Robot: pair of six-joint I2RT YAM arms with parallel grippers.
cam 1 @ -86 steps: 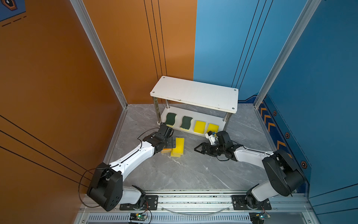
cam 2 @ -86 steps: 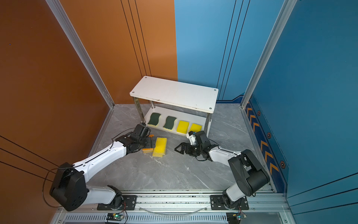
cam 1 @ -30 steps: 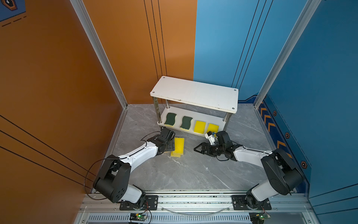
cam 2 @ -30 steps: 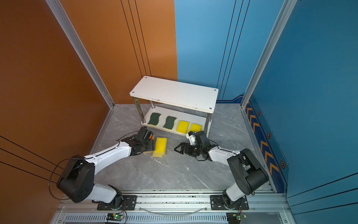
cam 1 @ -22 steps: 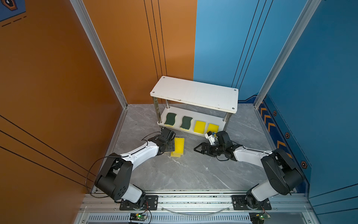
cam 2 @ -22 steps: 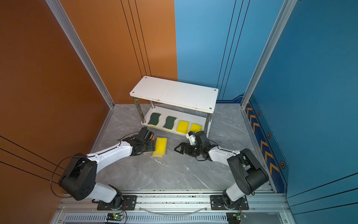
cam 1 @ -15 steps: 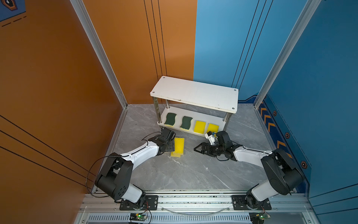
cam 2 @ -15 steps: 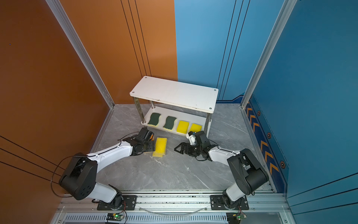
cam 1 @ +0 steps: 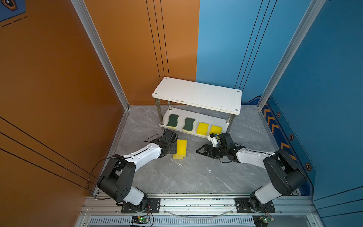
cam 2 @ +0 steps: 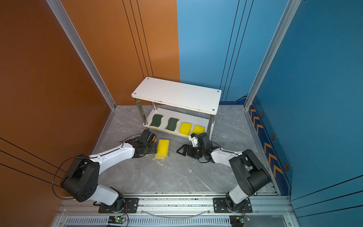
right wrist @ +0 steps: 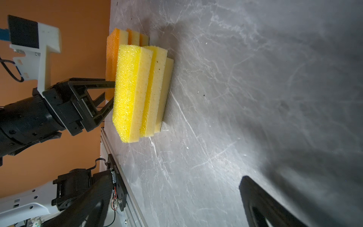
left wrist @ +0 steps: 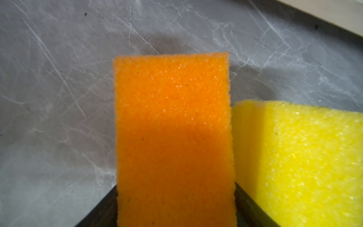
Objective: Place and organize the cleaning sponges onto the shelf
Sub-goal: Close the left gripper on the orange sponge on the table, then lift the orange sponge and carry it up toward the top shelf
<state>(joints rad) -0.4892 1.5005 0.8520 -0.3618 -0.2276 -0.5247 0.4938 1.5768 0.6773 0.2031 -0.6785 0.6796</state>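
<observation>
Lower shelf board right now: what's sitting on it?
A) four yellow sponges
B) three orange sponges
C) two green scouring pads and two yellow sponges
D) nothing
C: in both top views the lower board carries two green scouring pads and two yellow sponges in a row.

Both top views look down from high above my two bases, facing the shelf (cam 1: 197, 95) at the back wall, far enough to hold both my arms; they share nearly the whole floor. My left wrist camera sits very close, filled by an orange sponge (left wrist: 173, 137) in front of the shelf. My right wrist camera looks sideways along the floor, near the yellow stack (right wrist: 141, 92) in front of the shelf, which the top views share
</observation>
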